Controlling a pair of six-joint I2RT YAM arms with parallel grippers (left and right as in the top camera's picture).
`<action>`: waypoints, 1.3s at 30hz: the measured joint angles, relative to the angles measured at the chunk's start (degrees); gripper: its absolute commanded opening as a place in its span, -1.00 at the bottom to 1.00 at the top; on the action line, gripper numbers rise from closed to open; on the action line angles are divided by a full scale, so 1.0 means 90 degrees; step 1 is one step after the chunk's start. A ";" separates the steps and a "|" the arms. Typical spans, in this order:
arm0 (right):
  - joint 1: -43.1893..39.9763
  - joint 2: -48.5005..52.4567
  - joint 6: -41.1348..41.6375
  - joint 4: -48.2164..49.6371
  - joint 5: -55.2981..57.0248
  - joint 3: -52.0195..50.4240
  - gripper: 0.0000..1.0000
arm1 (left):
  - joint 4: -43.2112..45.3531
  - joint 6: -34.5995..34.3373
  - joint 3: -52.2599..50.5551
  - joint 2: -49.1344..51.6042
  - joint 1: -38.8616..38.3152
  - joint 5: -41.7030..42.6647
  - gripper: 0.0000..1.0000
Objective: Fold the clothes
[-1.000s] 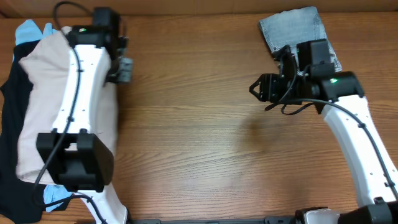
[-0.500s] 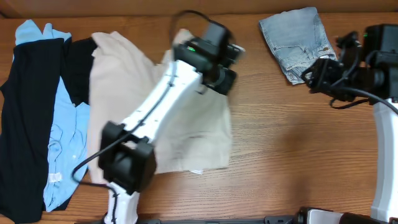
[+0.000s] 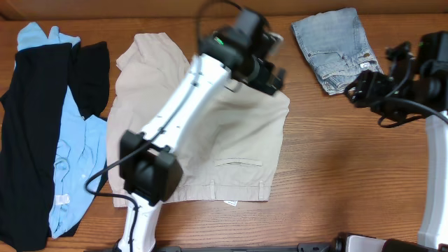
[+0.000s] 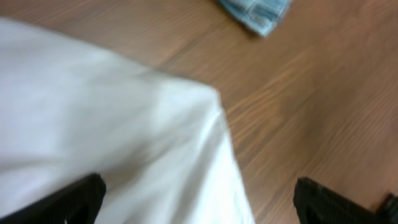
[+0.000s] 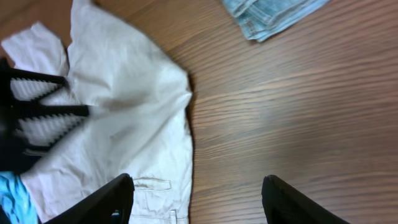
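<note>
Beige shorts (image 3: 210,133) lie spread flat mid-table, back pocket up. My left gripper (image 3: 271,75) hovers over their far right corner. In the left wrist view its jaws stand wide apart (image 4: 199,211), and the pale cloth (image 4: 112,137) lies loose beneath them. A folded pair of jeans (image 3: 336,45) sits at the back right; a corner of it, the jeans edge (image 4: 258,12), shows in the left wrist view. My right gripper (image 3: 360,87) hangs just in front of the jeans, open (image 5: 196,202) and empty, over bare wood beside the shorts' edge (image 5: 124,112).
A black garment (image 3: 28,140) and a light blue shirt (image 3: 77,161) lie heaped along the left side. The left arm (image 3: 175,119) stretches across the shorts. Bare wood lies between the shorts and the right arm (image 3: 434,161).
The left arm swung from the left pile to the middle, dragging the beige shorts with it, then opened and let them drop flat. The right arm pulled back to the right and opened wider.
</note>
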 measured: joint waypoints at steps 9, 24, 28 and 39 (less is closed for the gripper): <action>0.1603 0.0158 0.0257 0.1035 -0.0085 -0.1634 0.40 | -0.1326 0.0306 0.0984 -0.0061 0.1647 -0.0158 0.99; 0.4017 0.0214 0.2217 0.3541 0.0340 -0.5037 0.21 | -0.1307 0.0826 0.0991 -0.0058 0.2664 -0.0593 1.00; 0.4296 0.0214 0.2409 0.3990 0.0291 -0.5464 0.15 | -0.1314 0.0908 0.0991 -0.0058 0.2650 -0.0646 1.00; 0.4690 0.0495 0.2888 0.4388 0.0304 -0.5756 0.24 | -0.1489 0.0962 0.0991 -0.0058 0.2650 -0.0692 1.00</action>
